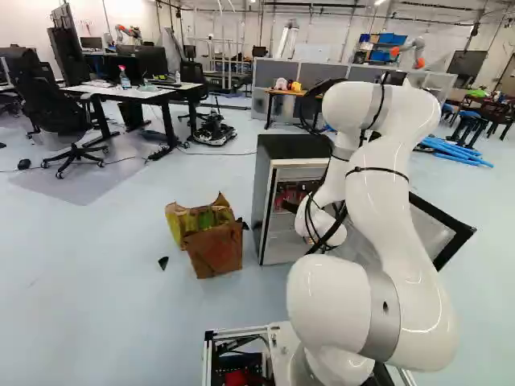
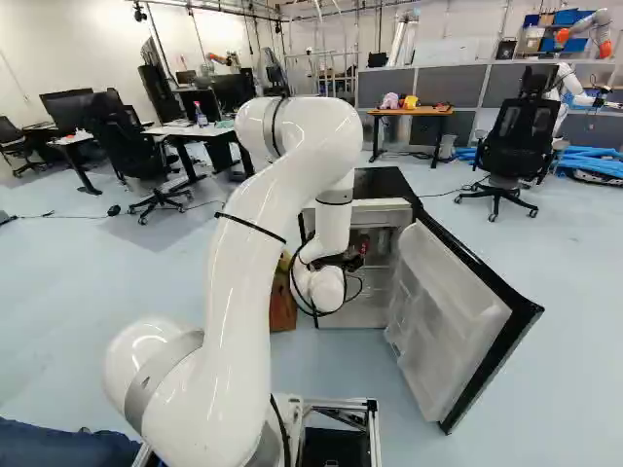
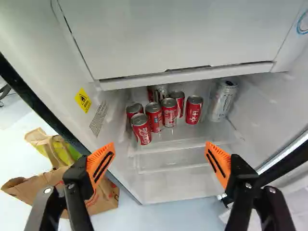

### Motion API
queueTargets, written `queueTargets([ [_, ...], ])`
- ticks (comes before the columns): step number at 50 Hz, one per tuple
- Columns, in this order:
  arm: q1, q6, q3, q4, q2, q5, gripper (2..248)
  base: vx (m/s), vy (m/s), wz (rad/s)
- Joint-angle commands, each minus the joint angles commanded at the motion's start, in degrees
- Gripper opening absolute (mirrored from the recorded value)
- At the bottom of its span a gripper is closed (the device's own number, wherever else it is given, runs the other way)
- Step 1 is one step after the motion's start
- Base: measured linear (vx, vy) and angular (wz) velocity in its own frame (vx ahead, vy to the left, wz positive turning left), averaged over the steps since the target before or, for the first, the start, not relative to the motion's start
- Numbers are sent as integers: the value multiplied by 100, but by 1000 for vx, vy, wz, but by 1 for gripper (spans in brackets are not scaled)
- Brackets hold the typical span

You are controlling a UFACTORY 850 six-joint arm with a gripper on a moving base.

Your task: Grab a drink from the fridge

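In the right base view my gripper point(image 2: 341, 261) is at the opening of the fridge point(image 2: 383, 185), its fingertips hidden. The wrist view shows the gripper point(image 3: 160, 148) open, with nothing between its orange pads. Ahead of it, several small red cans stand close together on a shelf point(image 3: 187, 142); the nearest can point(image 3: 141, 129) is at the group's front corner. A taller silver can point(image 3: 223, 101) stands beside them, near the inner wall on the door side. The fridge door point(image 2: 458, 302) is swung open.
A brown paper bag point(image 1: 216, 249) stands on the floor beside the fridge, on the side away from the door. Above the cans, a white compartment front point(image 3: 173, 38) overhangs the shelf. Desks point(image 1: 149, 92) and chairs are farther back; another robot point(image 1: 412, 50) stands in the background.
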Motion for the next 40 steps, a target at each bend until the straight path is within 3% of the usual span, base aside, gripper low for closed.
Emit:
queueTargets([
  [40,-70,0,-1174,-230,-1116,454,247,0,0,0],
])
